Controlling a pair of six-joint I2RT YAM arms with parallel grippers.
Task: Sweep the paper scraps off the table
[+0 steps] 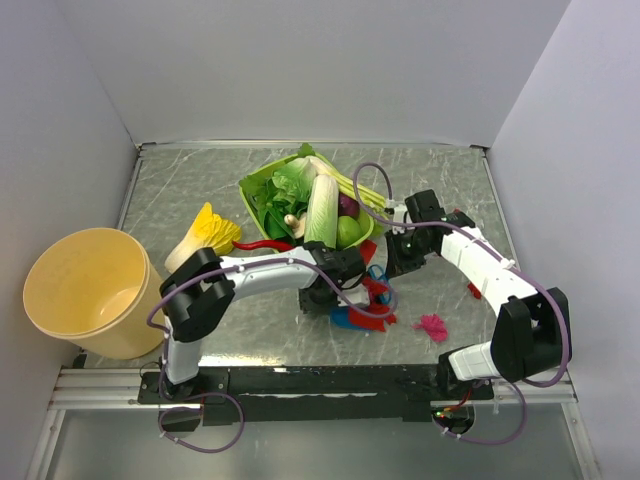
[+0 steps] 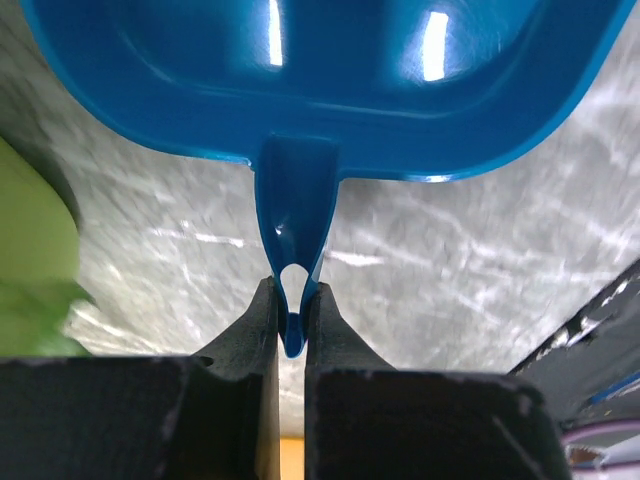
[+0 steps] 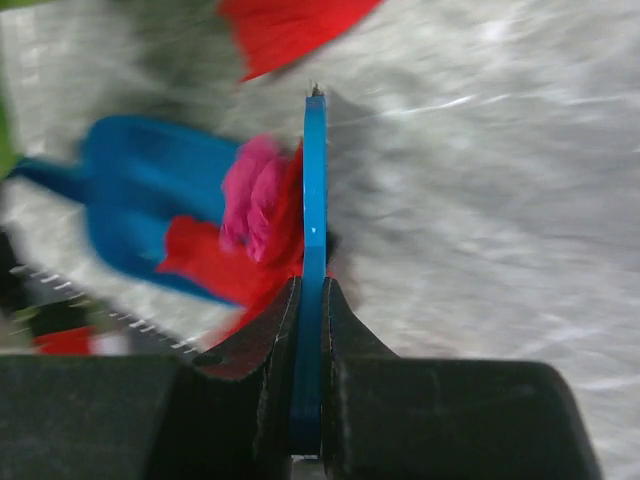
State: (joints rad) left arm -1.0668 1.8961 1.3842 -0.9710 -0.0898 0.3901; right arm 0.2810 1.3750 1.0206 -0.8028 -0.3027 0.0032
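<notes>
My left gripper (image 2: 292, 290) is shut on the handle of a blue dustpan (image 2: 330, 80), which lies low on the grey-green table (image 1: 190, 190) at centre (image 1: 352, 319). My right gripper (image 3: 312, 285) is shut on a pair of blue-handled scissors, seen edge-on, just right of the pan. Red and magenta paper scraps (image 3: 250, 215) are piled against the scissors on the pan's mouth. Another red scrap (image 3: 285, 30) lies beyond the scissors. A magenta tuft (image 1: 432, 326) and a red strip (image 1: 473, 290) lie on the table to the right, apart from both grippers.
A round tan bucket (image 1: 88, 290) stands at the near left edge. A green basket (image 1: 262, 190) of vegetables sits behind the grippers. A red chili pepper (image 1: 262, 245) and a yellow-white leafy vegetable (image 1: 205, 235) lie left of it. White walls ring the table.
</notes>
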